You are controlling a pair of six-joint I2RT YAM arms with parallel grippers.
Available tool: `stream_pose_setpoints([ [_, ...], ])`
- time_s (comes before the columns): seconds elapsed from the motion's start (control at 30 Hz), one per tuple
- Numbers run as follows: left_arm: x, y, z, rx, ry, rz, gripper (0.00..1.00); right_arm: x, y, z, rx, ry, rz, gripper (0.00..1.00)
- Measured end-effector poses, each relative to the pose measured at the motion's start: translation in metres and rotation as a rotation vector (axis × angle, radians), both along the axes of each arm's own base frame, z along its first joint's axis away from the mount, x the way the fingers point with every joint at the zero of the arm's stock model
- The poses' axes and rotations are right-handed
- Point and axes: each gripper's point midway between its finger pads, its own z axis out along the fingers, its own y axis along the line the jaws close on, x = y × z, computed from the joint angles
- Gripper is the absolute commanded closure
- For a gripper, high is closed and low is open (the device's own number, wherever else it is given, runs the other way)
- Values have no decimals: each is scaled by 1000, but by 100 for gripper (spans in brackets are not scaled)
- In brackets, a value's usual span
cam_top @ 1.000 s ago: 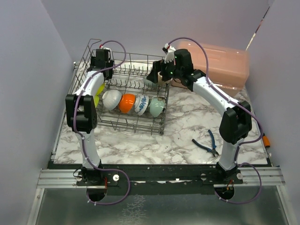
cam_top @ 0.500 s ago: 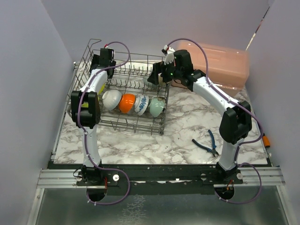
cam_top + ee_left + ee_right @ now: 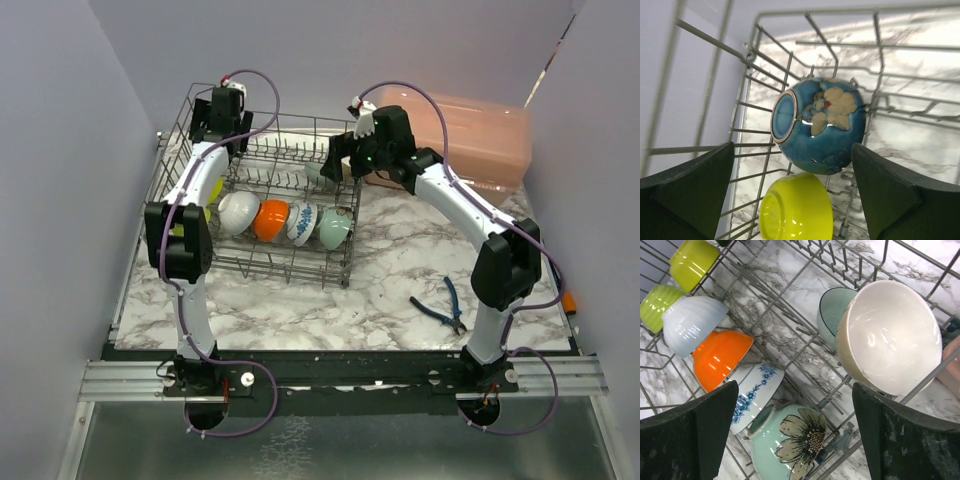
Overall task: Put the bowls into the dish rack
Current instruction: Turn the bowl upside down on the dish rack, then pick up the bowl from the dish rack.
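Observation:
The grey wire dish rack (image 3: pixel 290 272) stands at the back left. A front row holds a lime-yellow (image 3: pixel 207 213), a white (image 3: pixel 238 212), an orange (image 3: pixel 270 219), a blue-patterned (image 3: pixel 302 223) and a pale teal flowered bowl (image 3: pixel 334 228). My left gripper (image 3: pixel 222 110) is open and empty above the back left corner, over a dark blue bowl (image 3: pixel 820 125) and a yellow bowl (image 3: pixel 797 212). My right gripper (image 3: pixel 340 165) is open and empty above the rack's right side. A beige bowl (image 3: pixel 887 337) leans on the wires there beside a ribbed teal bowl (image 3: pixel 830 315).
A pink lidded box (image 3: pixel 470 135) stands at the back right, close behind the right arm. Blue-handled pliers (image 3: pixel 445 305) lie on the marble top at the front right. Grey walls close in on the left, back and right.
My left gripper has risen and drawn back from the rack's back left corner. My right gripper has barely moved. The bowls have not moved.

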Motion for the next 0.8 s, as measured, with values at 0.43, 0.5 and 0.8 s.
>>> stream_pose_setpoints([
  [0.43, -37, -68, 103, -401, -232, -207, 1, 34, 4, 14, -92, -85, 8, 24],
  [0.5, -44, -83, 91, -479, -195, -252, 1, 41, 7, 2, -111, -64, 12, 24],
  [0.8, -86, -137, 64, -816, -51, -351, 1, 44, 3, -58, -215, 55, 22, 66],
])
